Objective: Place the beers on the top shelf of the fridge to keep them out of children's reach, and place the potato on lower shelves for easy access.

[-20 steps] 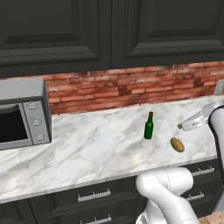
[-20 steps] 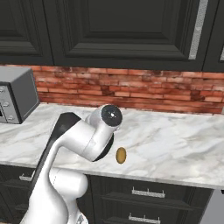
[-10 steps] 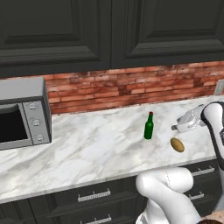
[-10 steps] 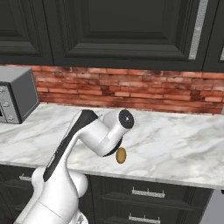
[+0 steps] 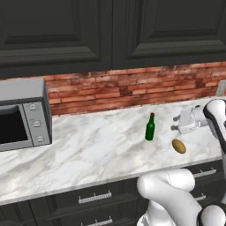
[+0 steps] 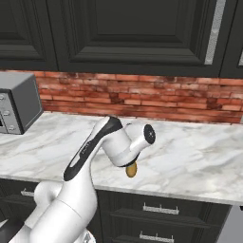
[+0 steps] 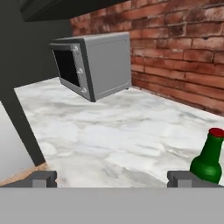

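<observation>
Well back from the counter's (image 5: 88, 154) front edge, we hold our gripper (image 5: 175, 123) spread wide beside the bottle (image 5: 150, 127), likely lining up a grasp; potato (image 5: 178, 145) waits.

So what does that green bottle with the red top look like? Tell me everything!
The green bottle is small, dark green and shiny like glass, with a round body, a long thin neck and a red cap. It stands straight up on the white marble counter, in front of the brick wall. Nothing touches it but the counter. The brown potato lies near it, apart. From the hand view it stands beside one claw finger, not between them.
</observation>
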### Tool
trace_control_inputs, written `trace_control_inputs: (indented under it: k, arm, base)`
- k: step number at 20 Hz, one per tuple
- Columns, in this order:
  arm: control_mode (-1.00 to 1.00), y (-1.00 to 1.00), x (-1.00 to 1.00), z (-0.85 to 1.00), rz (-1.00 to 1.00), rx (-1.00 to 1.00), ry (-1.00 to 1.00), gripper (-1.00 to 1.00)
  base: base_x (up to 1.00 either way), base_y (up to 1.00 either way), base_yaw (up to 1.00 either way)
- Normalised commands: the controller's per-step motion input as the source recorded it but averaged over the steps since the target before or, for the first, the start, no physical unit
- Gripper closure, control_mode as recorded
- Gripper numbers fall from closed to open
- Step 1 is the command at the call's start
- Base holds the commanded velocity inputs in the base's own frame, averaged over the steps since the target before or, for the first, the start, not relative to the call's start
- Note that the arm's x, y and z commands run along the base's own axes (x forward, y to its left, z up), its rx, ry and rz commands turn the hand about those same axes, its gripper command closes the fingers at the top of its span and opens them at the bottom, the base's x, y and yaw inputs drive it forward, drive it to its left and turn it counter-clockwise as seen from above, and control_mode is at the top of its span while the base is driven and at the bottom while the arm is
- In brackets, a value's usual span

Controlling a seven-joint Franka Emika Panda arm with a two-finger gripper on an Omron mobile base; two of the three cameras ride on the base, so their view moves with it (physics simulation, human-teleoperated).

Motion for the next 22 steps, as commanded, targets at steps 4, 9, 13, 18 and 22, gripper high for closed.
trace_control_inputs:
  k: [4, 9, 13, 18, 22]
  arm:
    - [-1.00, 0.00, 0.23, 0.00, 0.01, 0.06, -0.05, -1.00]
    - [-1.00, 0.05, 0.29, -0.02, 0.00, 0.05, -0.01, -1.00]
    - [-1.00, 0.08, 0.28, -0.11, 0.00, 0.03, 0.00, -1.00]
    - [-1.00, 0.05, 0.31, -0.20, 0.00, 0.01, 0.00, -1.00]
    - [-1.00, 0.01, 0.35, -0.28, 0.00, 0.00, 0.00, -1.00]
  base:
    - [0.00, 0.00, 0.00]
    - [0.00, 0.00, 0.00]
    - [0.00, 0.00, 0.00]
    - [0.00, 0.00, 0.00]
    - [0.00, 0.00, 0.00]
